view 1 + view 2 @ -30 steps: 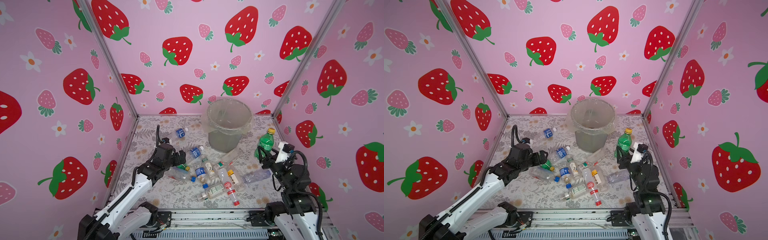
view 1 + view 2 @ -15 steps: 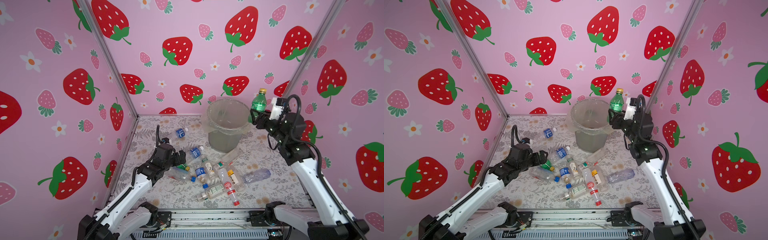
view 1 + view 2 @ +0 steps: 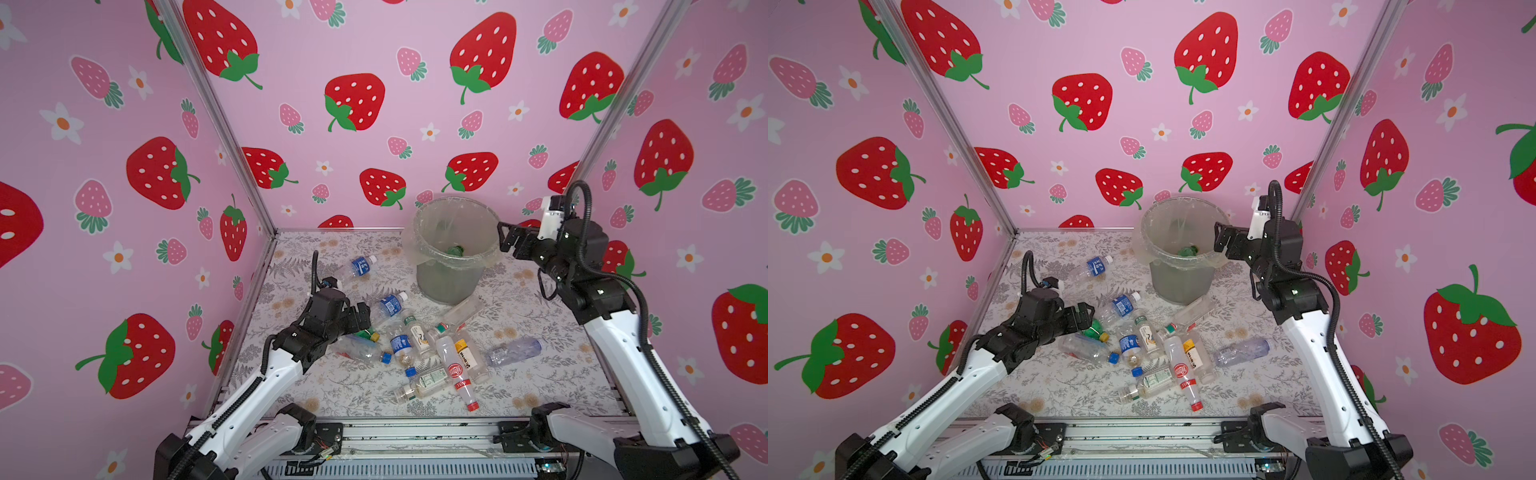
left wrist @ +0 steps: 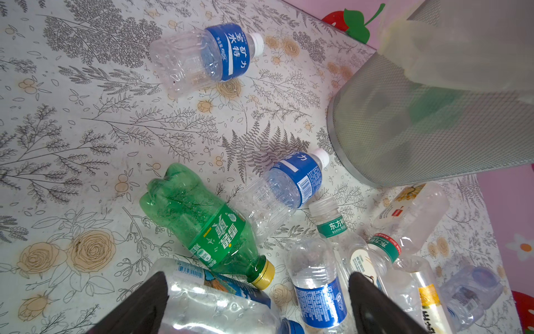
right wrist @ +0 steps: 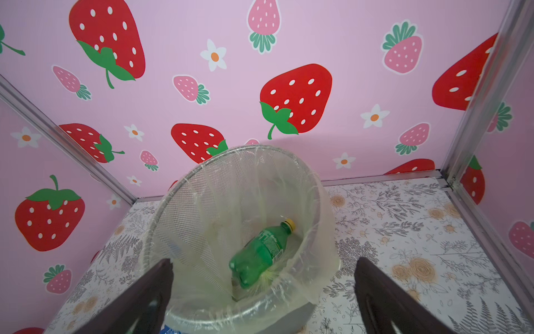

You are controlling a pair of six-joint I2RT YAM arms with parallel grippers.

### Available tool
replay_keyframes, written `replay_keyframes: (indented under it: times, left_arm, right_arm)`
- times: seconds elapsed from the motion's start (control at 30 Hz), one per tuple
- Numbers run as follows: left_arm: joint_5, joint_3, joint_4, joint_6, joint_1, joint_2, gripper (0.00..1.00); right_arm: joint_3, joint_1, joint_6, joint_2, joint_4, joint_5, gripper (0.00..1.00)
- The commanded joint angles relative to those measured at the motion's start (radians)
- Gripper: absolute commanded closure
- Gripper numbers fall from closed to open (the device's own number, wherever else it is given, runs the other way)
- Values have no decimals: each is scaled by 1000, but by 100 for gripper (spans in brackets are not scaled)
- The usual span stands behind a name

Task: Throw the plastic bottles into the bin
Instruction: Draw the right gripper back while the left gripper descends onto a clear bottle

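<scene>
Nearest the front edge of the bench (image 3: 332, 386) lies a loose heap of plastic bottles (image 3: 419, 345), most of them clear, all on their sides, with a red-capped one (image 3: 459, 372) closest to the edge. A crushed clear bottle (image 3: 513, 351) lies apart on the right of the heap. On the heap's left side the left arm (image 3: 324, 316) reaches in low. The left jaws stand wide apart and hold nothing, poised over a clear bottle with a blue cap (image 4: 219, 306); whether they touch it I cannot tell. Just beyond it lies a green bottle with a yellow cap (image 4: 202, 222). Farther back two blue-labelled bottles (image 3: 390, 303) (image 3: 360, 266) lie singly. Toward the back of the bench stands the bin (image 3: 451, 282), lined with a clear bag, and a second green bottle (image 5: 264, 251) lies inside it. The right arm (image 3: 615, 328) is raised, and the right jaws are spread wide and empty, just beside the bin's rim on its right.
</scene>
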Motion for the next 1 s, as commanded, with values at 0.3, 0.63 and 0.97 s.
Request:
replay_keyframes:
  times: [0.3,0.63,0.97]
  left_arm:
    - [-41,50,-106,-62,-4,-6,1]
    - [-146,98,-303,-245,-4,6,1]
    - [-197,111,-461,-558,-4,62,1]
  right_arm:
    - [-400,-82,83,-234,-17,5,1]
    - [-540,-121,102,-310,-70,37,1]
    - [-612,-127,111,-361,-50,55,1]
